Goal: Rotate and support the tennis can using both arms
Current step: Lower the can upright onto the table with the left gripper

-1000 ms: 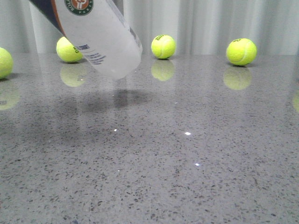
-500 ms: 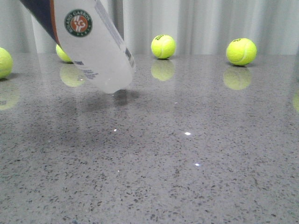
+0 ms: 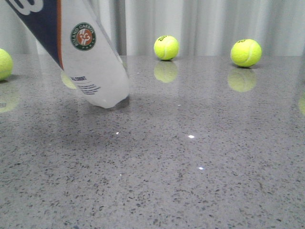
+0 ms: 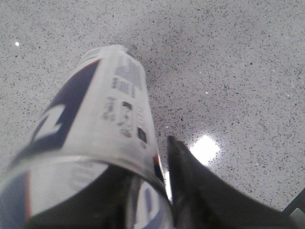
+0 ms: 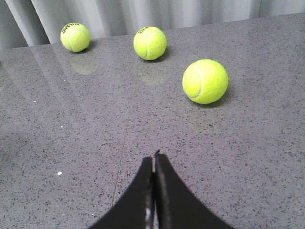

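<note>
The tennis can (image 3: 88,62) is a white tube with a navy band, an orange stripe and a round green-orange emblem. It leans at the left of the front view, upper end out of frame. Its translucent lower end sits at or just above the table (image 3: 190,157); I cannot tell if they touch. In the left wrist view my left gripper (image 4: 138,191) is opening on the tennis can (image 4: 109,109), with one black finger (image 4: 190,186) showing beside it and the other hidden. My right gripper (image 5: 155,157) is shut and empty, low over bare table. No arm shows in the front view.
Tennis balls lie along the back of the grey speckled table: one in the middle (image 3: 167,47), one at the right (image 3: 246,52), one at the left edge (image 3: 4,63). Ahead of the right gripper lie three balls (image 5: 205,81) (image 5: 150,43) (image 5: 75,37). A pale curtain hangs behind.
The can has come down and swung more upright. Its lower end moved left and down to the table, and more of the navy band now shows.
</note>
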